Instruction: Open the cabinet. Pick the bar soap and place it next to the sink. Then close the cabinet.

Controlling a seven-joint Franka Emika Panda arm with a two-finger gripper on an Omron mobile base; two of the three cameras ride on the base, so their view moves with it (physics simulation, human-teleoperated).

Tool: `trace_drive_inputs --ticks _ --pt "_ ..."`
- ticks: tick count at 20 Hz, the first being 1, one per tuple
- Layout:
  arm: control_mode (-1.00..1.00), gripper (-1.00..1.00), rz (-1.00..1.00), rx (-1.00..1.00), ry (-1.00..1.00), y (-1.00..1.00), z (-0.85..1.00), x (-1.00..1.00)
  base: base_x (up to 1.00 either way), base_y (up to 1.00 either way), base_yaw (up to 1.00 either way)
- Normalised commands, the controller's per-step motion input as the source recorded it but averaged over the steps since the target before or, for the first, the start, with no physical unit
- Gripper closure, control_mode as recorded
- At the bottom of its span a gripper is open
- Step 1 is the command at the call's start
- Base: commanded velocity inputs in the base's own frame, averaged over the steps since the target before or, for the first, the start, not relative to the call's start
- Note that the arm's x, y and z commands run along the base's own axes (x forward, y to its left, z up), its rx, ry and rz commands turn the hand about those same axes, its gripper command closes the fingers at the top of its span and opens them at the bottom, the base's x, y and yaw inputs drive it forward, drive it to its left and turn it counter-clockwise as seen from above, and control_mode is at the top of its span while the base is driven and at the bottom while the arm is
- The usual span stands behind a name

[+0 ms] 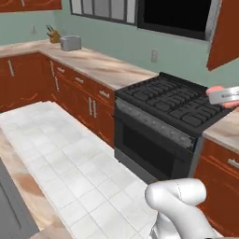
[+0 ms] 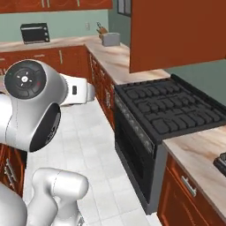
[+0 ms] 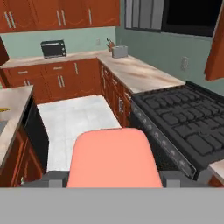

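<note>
Hand view, L to R: toaster oven (image 3: pixel 53 48) on far tabletop (image 3: pixel 144 74), toaster (image 3: pixel 119 51) at corner, black stove (image 3: pixel 183 127) at right. Low center, bar soap (image 3: pixel 114 159) sits clamped betw the end effector (image 3: pixel 114 178) fingertips, held in air over white floor (image 3: pixel 78 118). Left base view: soap at far right edge, above stove.

The white arm (image 2: pixel 33 103) is bent at a big round joint and stretched out to the side. The gripper (image 1: pixel 223 95) is held high and level. Its two fingers (image 3: pixel 54 178) are closed on the bar soap (image 3: pixel 114 158).
</note>
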Motion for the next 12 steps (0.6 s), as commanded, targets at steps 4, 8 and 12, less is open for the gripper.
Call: trace_drive_inputs --ticks 4,8,12 --pt "1.00 1.00 0.00 0.00 0.00 0.00 0.00 0.00 -0.61 0.25 0.78" --pt "1.00 1.00 0.00 0.00 0.00 0.00 0.00 0.00 -0.52 0.31 0.80" --pt "1.00 1.00 0.00 0.00 0.00 0.00 0.00 0.00 -0.38 0.32 0.78"
